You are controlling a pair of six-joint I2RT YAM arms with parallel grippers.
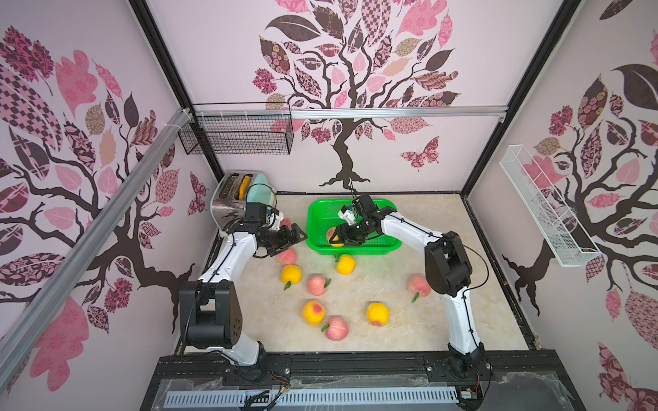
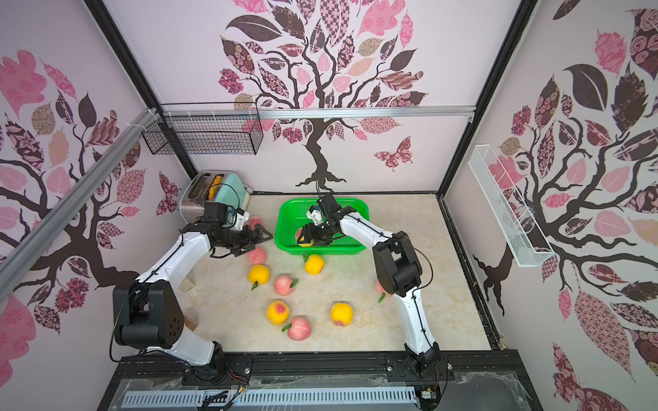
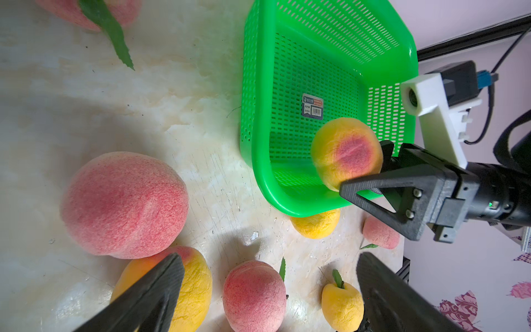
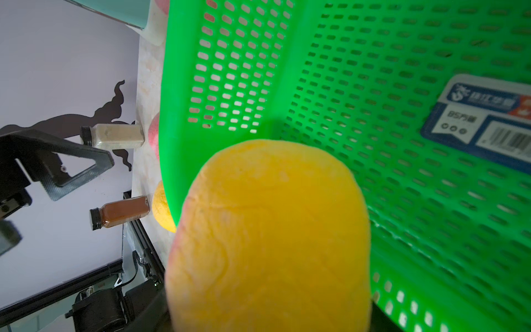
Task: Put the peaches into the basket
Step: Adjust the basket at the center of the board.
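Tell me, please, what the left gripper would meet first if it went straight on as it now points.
Probably the basket: the left gripper points at its nearest wall with nothing between, though height is unclear; it might clear the rim.

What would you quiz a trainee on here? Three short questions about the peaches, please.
1. True or false: the right tool is empty.
2. How many peaches lie loose in the green basket? A) none B) three C) five
3. Fill in: the left tool has its jaws ___.
Key: 1 false, it grips a yellow peach; 2 A; 3 open.
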